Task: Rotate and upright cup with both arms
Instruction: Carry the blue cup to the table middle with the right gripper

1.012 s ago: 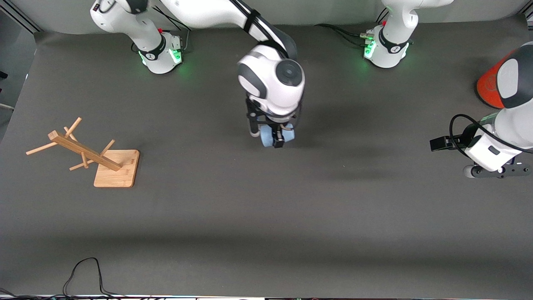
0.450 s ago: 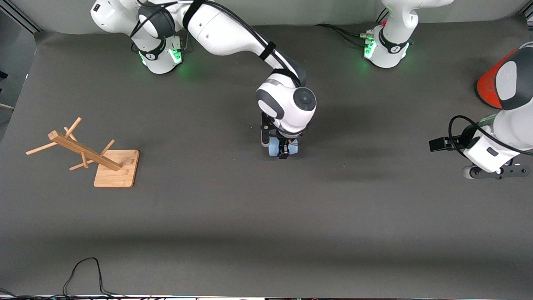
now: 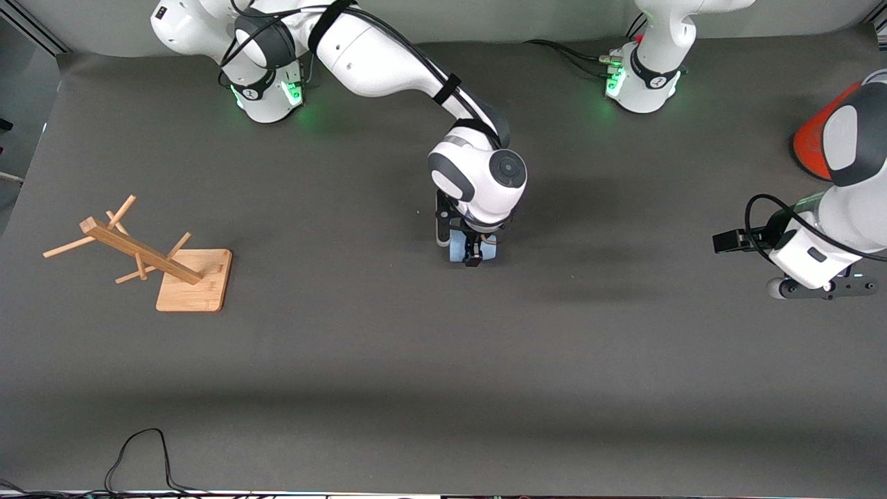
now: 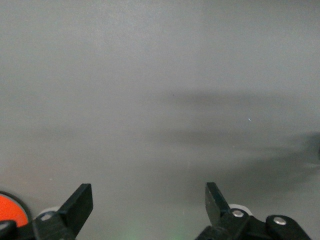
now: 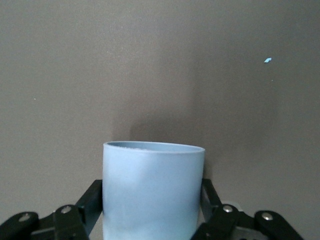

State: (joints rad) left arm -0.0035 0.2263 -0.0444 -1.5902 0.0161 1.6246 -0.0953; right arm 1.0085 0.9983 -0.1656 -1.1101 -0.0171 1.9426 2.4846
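Note:
The pale-blue cup (image 5: 152, 192) sits between the fingers of my right gripper (image 5: 152, 200), which is shut on it with a finger against each side. In the right wrist view the cup runs across the fingers, its side close over the dark mat. From the front the cup (image 3: 455, 252) peeks out under the right wrist at the table's middle, held by the right gripper (image 3: 472, 255). My left gripper (image 4: 148, 194) is open with nothing between its fingers. It hangs over the left arm's end of the table, where the left gripper (image 3: 828, 290) waits.
An orange cylinder (image 3: 809, 145) stands at the left arm's end, partly covered by that arm. A wooden peg rack (image 3: 138, 251) leans on its board (image 3: 197, 284) toward the right arm's end. A black cable (image 3: 138, 454) loops at the table's front edge.
The right arm has stretched out and come down with the cup, shifting it a little toward the front camera and the left arm's end. The left arm has barely moved.

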